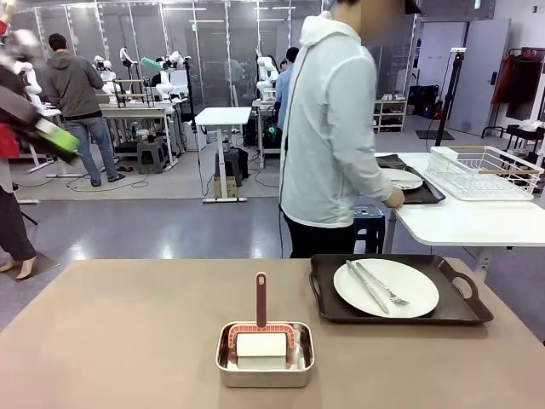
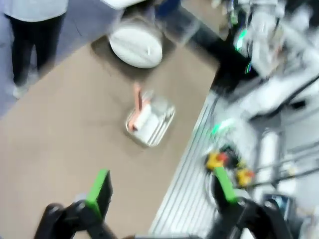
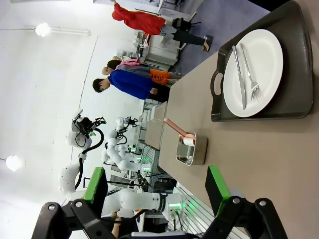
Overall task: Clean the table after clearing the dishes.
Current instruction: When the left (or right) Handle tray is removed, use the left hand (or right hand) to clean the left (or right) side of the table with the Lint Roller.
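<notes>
- Front view: a wide rectangular table with a matte taupe-brown top (image 1: 128, 341). A dark rectangular tray with handles (image 1: 322, 294) sits toward the table's far right corner. It carries a round white plate (image 1: 417, 294) with a steel knife (image 1: 366, 285) and a steel fork (image 1: 385, 290) laid across it.
- A small rectangular steel pan (image 1: 223, 358) stands at the near edge, about midway along it and close to the tray. It holds a white block (image 1: 261, 345) and a brush with an upright reddish-brown handle (image 1: 261, 298).
- Beyond the far edge, a person in a pale hooded jacket (image 1: 332, 128) is turned toward a smaller white table (image 1: 460, 226) on the right. One hand (image 1: 393, 198) rests on a second dark tray (image 1: 423, 194) bearing a second white plate (image 1: 402, 178), beside a white wire rack (image 1: 485, 175).
- The left arm (image 1: 34, 119) appears as a blur, high at the picture's left edge.
- Left wrist view, blurred: the left gripper (image 2: 160, 172) is high over the table, fingers spread wide with nothing between them. Below it lie the pan and, at the far side, the plate. A ribbed grey metal strip (image 2: 184, 199) runs along the table's near edge.
- Right wrist view, rolled sideways: the right gripper (image 3: 157, 169) is spread wide and empty, clear of the table. This view gives the sharpest look at the cutlery on the plate.
- Room: glossy grey floor (image 1: 170, 230), glass partitions at the back, further workbenches, and other people standing well off.
</notes>
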`<state>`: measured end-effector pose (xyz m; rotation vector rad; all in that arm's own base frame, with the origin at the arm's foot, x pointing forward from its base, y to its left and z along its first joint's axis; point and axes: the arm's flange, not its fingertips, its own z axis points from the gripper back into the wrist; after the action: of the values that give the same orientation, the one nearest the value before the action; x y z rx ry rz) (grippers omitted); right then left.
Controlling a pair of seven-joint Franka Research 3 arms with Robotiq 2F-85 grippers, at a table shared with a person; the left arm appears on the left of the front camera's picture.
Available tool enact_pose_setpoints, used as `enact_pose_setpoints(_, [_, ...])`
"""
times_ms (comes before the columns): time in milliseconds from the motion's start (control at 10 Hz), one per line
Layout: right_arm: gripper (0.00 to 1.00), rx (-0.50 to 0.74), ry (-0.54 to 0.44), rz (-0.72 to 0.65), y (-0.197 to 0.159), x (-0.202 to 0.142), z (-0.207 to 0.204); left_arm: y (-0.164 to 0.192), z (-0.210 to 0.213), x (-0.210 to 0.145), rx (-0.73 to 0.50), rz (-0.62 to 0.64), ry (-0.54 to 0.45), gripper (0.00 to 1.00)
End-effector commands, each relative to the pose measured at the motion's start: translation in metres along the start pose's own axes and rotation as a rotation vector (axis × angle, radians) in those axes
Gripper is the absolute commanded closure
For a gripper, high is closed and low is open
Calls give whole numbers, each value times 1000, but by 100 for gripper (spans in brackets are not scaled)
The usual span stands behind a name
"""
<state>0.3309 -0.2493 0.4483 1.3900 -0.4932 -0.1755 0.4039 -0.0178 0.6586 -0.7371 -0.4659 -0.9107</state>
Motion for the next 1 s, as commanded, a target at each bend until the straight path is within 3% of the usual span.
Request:
enact_pose_setpoints(0, [0, 7, 2, 7, 3, -1, 1, 22, -72, 10, 111, -319, 217, 0])
enact_pose_setpoints(400, [0, 7, 2, 7, 3, -1, 1, 22, -182, 12, 56, -447, 379, 0])
enact_pose_setpoints(500, [0, 7, 2, 7, 3, -1, 1, 19, -187, 8, -20, -442, 392, 0])
enact_pose_setpoints(600, [0, 7, 2, 7, 3, -1, 1, 21, -184, 24, 29, -424, 386, 0])
enact_pose_setpoints(900, [0, 7, 2, 7, 3, -1, 1, 21, -184, 24, 29, -424, 386, 0])
